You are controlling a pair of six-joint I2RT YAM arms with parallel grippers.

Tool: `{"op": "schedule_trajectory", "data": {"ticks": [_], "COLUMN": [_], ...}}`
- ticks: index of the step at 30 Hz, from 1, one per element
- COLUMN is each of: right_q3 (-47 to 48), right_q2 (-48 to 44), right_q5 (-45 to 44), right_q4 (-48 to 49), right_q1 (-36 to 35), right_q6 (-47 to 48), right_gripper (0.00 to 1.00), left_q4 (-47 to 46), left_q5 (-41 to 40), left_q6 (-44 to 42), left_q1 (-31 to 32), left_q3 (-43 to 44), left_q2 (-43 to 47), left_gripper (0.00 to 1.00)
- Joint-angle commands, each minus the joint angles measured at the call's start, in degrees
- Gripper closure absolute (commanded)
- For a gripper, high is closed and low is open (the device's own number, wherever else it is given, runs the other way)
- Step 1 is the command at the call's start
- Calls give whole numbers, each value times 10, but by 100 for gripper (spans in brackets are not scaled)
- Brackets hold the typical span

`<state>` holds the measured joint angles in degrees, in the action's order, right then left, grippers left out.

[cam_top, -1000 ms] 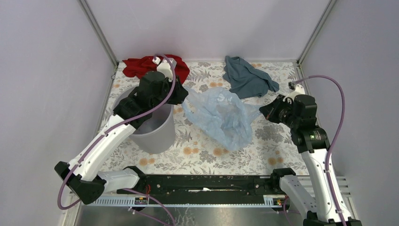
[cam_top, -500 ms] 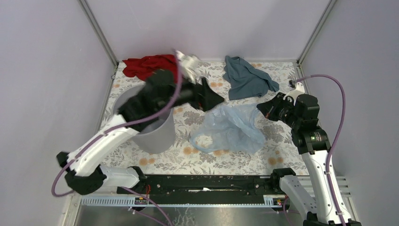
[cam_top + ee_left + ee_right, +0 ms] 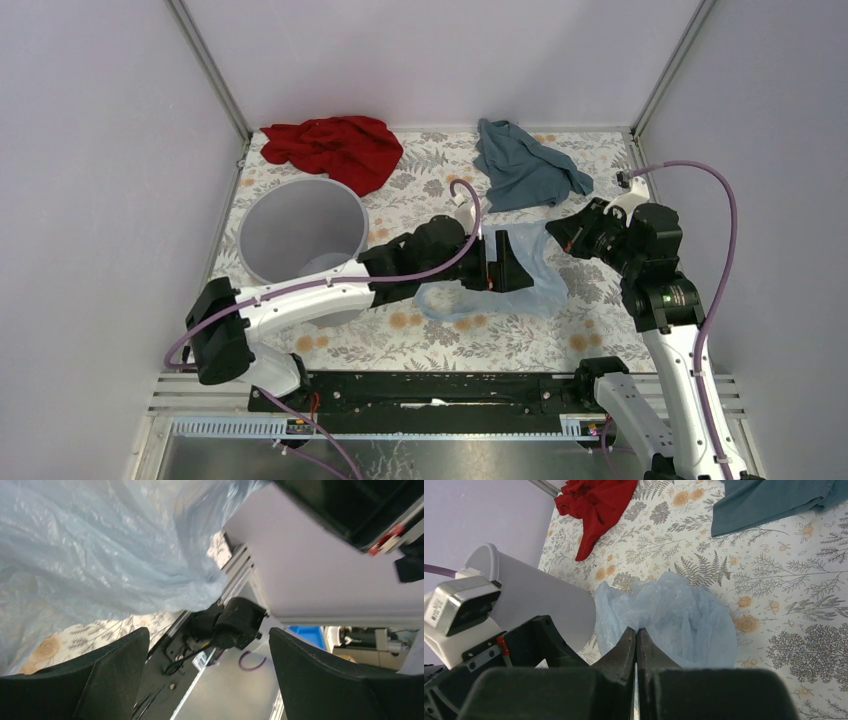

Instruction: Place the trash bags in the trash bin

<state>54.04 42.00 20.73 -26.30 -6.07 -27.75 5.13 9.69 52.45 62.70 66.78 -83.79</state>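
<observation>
- Floral counter, lilac walls around.
- Above it, right of the trash bin, hangs the crumpled trash bag.
- My left pincer gapes over it, hiding part.
- My right pincer is closed on its edge, holding it up.

The left arm is stretching low from its base toward the right, its white forearm lying nearly level and its black wrist pointing the left gripper to the right. Its jaws are standing wide apart, with both fingers showing along the bottom of the wrist view. The right arm is rising upright from its base and bending left at the top. The right gripper is aiming left and slightly down, its fingers pressing together.
</observation>
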Motion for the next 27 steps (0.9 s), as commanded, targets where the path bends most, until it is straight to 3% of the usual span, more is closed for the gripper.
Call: {"op": "schedule_trajectory", "data": {"ticks": [1, 3, 7, 11, 15, 17, 19, 22, 27], "right_q3": [9, 12, 24, 29, -30, -76, -96, -74, -34], "right_q2": [-11, -12, -21, -25, -29, -35, -38, -32, -26], "right_q5": [22, 32, 59, 167, 268, 290, 278, 229, 99], "right_q4": [5, -1, -17, 0, 129, 232, 276, 184, 30], "right_q1": [-1, -1, -1, -1, -2, -1, -1, -1, -1], "right_q6": [-5, -5, -5, -24, -159, -255, -298, -229, -61], "right_gripper": [100, 100, 100, 100, 100, 100, 100, 100, 100], "left_q4": [-95, -108, -116, -152, -214, -231, -245, -257, -210], "left_q5": [-64, -69, -68, -82, -87, -88, -91, -68, -50], "left_q6": [49, 50, 55, 62, 64, 64, 64, 72, 8], "left_q1": [-2, -11, -33, -50, -61, -65, -73, -90, -91], "left_q3": [0, 7, 32, 24, 21, 25, 22, 0, -55], "left_q2": [-3, -20, -72, -108, -157, -183, -200, -199, -121], "left_gripper": [8, 19, 64, 84, 87, 89, 90, 88, 62]}}
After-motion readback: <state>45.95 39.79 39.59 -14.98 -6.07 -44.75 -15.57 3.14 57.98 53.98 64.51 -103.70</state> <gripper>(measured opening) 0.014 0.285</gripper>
